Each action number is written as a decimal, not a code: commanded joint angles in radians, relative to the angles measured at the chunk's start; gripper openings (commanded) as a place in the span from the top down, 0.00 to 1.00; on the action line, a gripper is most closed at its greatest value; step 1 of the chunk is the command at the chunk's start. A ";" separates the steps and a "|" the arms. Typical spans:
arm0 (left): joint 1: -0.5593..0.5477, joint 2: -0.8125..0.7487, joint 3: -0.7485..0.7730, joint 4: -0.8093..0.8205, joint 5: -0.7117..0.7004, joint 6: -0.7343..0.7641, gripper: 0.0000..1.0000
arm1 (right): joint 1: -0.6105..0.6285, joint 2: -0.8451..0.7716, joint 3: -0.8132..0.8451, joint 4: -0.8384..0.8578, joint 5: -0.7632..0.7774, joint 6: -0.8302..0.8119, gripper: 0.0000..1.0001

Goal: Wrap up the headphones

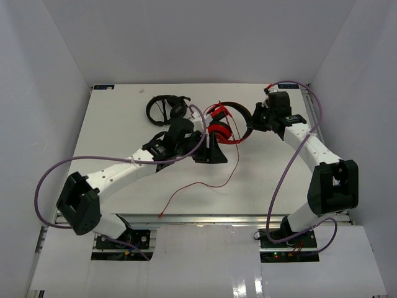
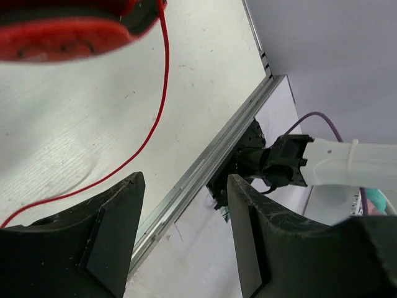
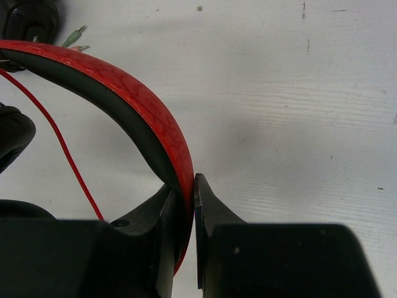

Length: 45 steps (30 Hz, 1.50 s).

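Observation:
The red headphones (image 1: 224, 126) stand near the back middle of the table. My right gripper (image 3: 189, 198) is shut on their red headband (image 3: 127, 93), which is pinched between the two fingers. It holds the band from the right side (image 1: 255, 118). My left gripper (image 2: 185, 233) is open with nothing between its fingers. It sits just in front of a red earcup (image 2: 65, 31), well above the table (image 1: 214, 152). The thin red cable (image 2: 159, 105) hangs from the earcup. It trails loose over the table toward the front edge and ends at the plug (image 1: 162, 214).
Black headphones (image 1: 165, 109) lie at the back, left of the red ones, close to my left arm. A corner of them and green plug tips (image 3: 75, 37) show in the right wrist view. The table's metal front rail (image 2: 205, 167) lies in front of the left gripper.

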 commanded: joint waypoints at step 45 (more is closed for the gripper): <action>-0.107 0.165 -0.580 0.800 0.090 0.866 0.20 | -0.014 -0.112 0.028 0.031 -0.372 -0.101 0.92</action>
